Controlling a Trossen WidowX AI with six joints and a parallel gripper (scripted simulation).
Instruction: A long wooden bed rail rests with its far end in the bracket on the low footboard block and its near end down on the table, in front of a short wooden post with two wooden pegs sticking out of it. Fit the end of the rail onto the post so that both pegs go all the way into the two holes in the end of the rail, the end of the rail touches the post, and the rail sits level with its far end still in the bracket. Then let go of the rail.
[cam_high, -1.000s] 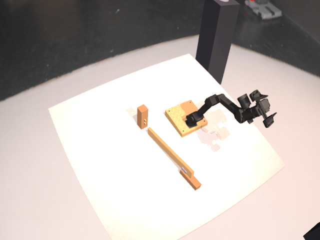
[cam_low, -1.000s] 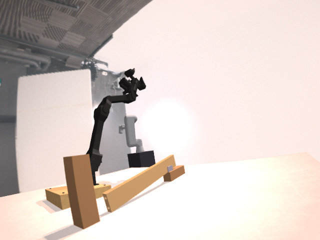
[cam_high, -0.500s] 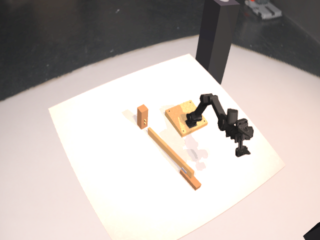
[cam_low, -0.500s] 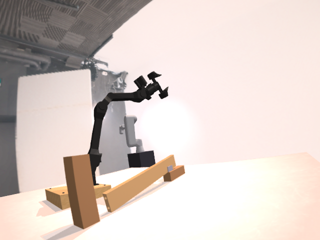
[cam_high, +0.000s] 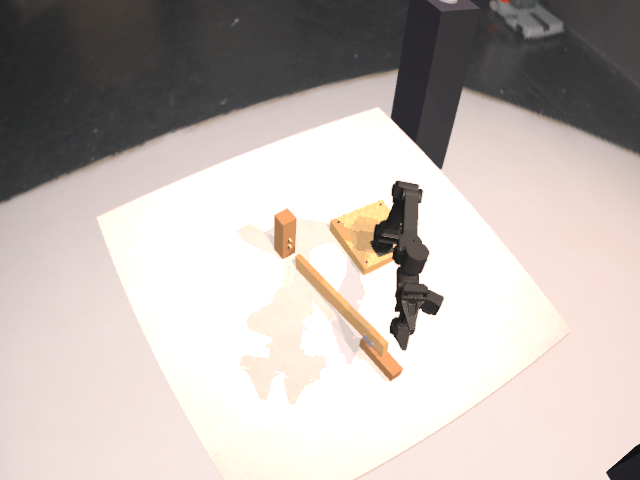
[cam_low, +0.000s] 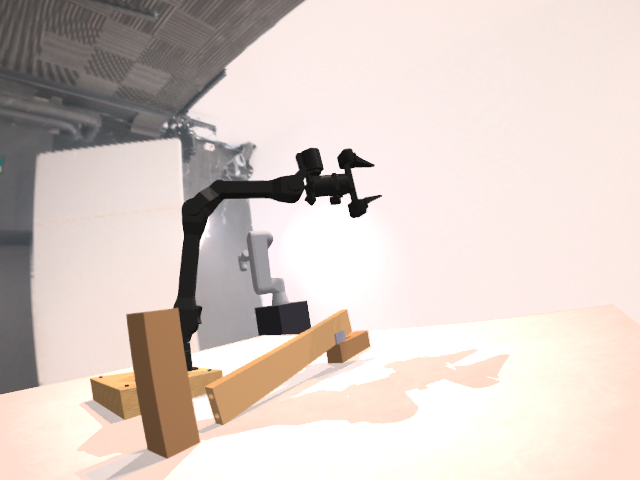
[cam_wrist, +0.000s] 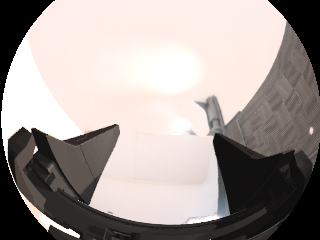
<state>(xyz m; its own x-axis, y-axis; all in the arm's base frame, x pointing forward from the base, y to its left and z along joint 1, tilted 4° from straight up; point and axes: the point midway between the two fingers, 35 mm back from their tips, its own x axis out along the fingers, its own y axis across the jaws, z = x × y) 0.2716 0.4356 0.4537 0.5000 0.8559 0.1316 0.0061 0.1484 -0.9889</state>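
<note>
The long rail (cam_high: 336, 301) (cam_low: 289, 365) slopes down from the bracket (cam_high: 368, 341) (cam_low: 339, 337) on the footboard block (cam_high: 381, 361) (cam_low: 356, 345) to its near end on the table. That end shows two holes in the exterior view. The short post (cam_high: 284, 235) (cam_low: 165, 382) stands upright a small gap in front of it. Two pegs (cam_high: 290, 243) stick out of the post toward the rail; they are hidden in the exterior view. My gripper (cam_low: 377, 180) (cam_wrist: 167, 134) is open and empty, high above the table near the footboard end. The wrist view shows neither rail nor post.
My arm stands on a yellow wooden base (cam_high: 356, 227) (cam_low: 108, 390) beside the rail's near half. A dark pillar (cam_high: 431, 82) stands beyond the board's far corner. A grey arm on a dark box (cam_low: 283, 317) is in the background.
</note>
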